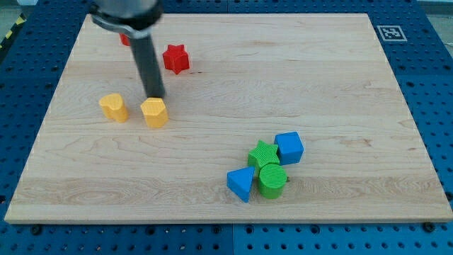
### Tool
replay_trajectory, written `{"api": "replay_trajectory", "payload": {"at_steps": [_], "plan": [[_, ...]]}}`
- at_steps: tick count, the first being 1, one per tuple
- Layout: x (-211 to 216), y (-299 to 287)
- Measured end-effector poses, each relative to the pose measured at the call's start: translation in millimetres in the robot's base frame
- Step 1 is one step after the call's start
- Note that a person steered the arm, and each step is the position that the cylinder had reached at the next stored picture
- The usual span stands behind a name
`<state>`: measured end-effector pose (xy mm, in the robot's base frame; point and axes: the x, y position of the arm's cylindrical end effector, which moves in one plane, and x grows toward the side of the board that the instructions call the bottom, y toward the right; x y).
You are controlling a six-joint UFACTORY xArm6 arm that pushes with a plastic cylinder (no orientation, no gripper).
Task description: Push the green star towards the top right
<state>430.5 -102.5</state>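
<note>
On the pale wooden board point(297, 78), the green star-shaped block point(263, 153) sits low at the view's right, hemmed by a blue cube point(289, 147) upper-right, a green cylinder point(272, 180) below and a blue triangular block point(241, 183). My tip point(155, 97), fingerless, touches a yellow hexagonal block point(154, 112), well apart, beside a yellow cylinder point(113, 108) and a red star-shaped block point(175, 59).

1. Only a short stretch of the arm shows here, and it's grey at the top and dark below, cut off by the view's top edge.
2. Up top sits a wide, rounded grey collar point(126, 15), noticeably broader than what hangs below it.
3. Out of it comes the straight dark cylindrical rod point(146, 60), smooth-sided with a dull grey sheen running along its length.
4. My tip point(156, 97) ends blunt, same dark tone.
</note>
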Motion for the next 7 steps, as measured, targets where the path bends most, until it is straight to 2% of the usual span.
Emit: {"api": "replay_trajectory", "payload": {"at_steps": [2, 3, 4, 5, 7], "plan": [[17, 190], [66, 264], [141, 301], [187, 280], [188, 148]]}}
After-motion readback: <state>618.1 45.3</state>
